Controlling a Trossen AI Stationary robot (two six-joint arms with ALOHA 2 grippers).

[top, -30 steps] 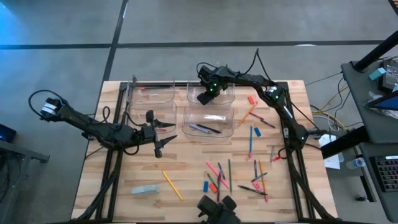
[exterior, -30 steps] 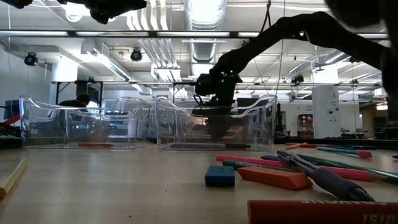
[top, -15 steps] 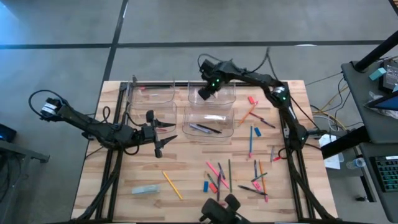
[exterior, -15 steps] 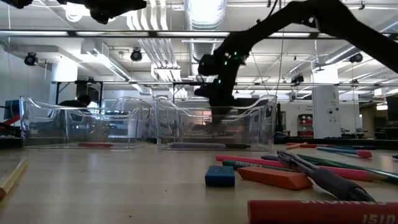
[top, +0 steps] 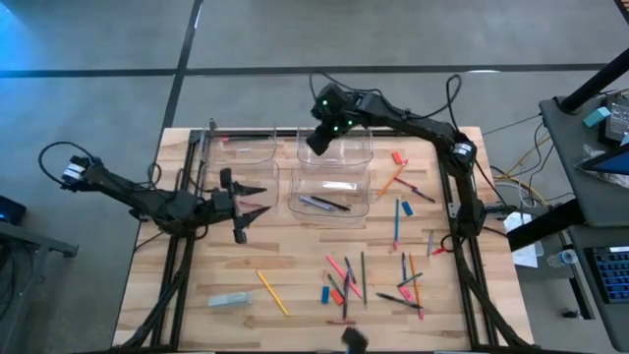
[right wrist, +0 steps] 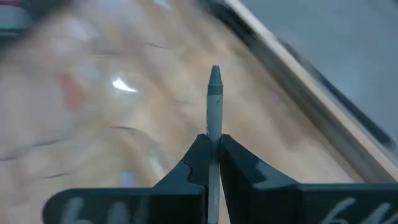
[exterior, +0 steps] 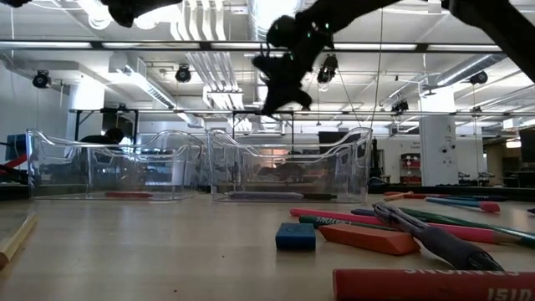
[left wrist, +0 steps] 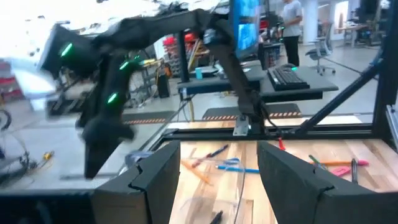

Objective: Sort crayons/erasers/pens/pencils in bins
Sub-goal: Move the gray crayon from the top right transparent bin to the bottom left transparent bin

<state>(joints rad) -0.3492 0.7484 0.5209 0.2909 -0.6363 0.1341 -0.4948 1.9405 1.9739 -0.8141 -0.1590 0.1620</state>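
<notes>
A pale wooden table (top: 295, 265) is sitting on a grey concrete floor, and the low view is looking past it into a bright workshop with ceiling ducts and lights; the left wrist view is showing a person standing far back by desks. The right gripper (top: 319, 138) is hanging high over the far bins, its fingers (right wrist: 199, 155) clamping a grey pen (right wrist: 214, 99) whose tip is sticking out straight ahead between them. In the low view this gripper (exterior: 280, 88) is riding well above the tubs. The left gripper (top: 246, 205) is waiting above the table's left side, beside the near left bin, its fingers (left wrist: 155, 180) standing apart with nothing between them. Four clear bins (top: 329, 205) are grouped at the far middle: the near right one is holding a black pen and a pale grey-lavender one, and the far left one is showing something pink-red. Loose sticks (top: 369, 280) are lying scattered over the right half, too tangled to count surely; one yellow pencil (top: 272, 292) is lying alone near the front, with a pale blue eraser-like block (top: 229, 300) beside it.
</notes>
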